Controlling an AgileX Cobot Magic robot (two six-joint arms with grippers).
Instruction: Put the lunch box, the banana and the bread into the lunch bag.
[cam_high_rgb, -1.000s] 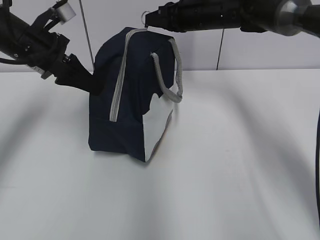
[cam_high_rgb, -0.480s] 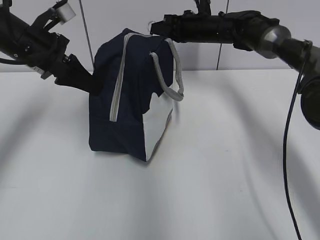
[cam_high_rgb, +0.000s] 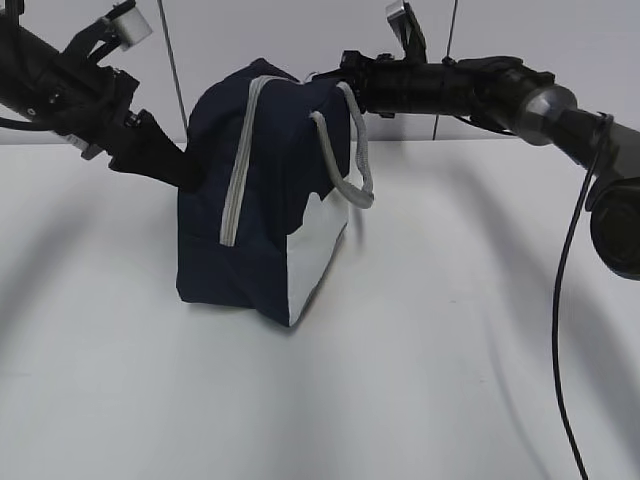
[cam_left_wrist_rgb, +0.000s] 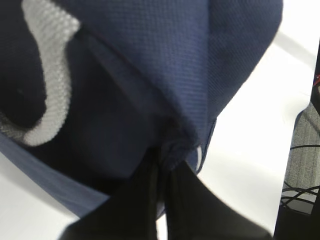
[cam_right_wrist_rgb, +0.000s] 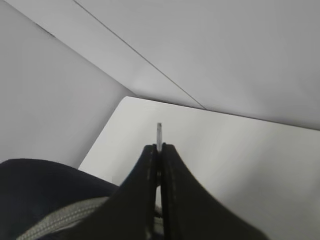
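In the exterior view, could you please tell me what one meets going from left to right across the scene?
Black left gripper, pinched into the bag's left side → boxy navy-blue fabric lunch bag with its grey zipper → looped grey handle → black right gripper and arm, reaching in from the right at the bag's top.

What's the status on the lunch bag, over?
Left gripper pinching lunch bag fabric. Right gripper shut on zipper pull at bag top. Zipper looks closed. Nothing obstructing.
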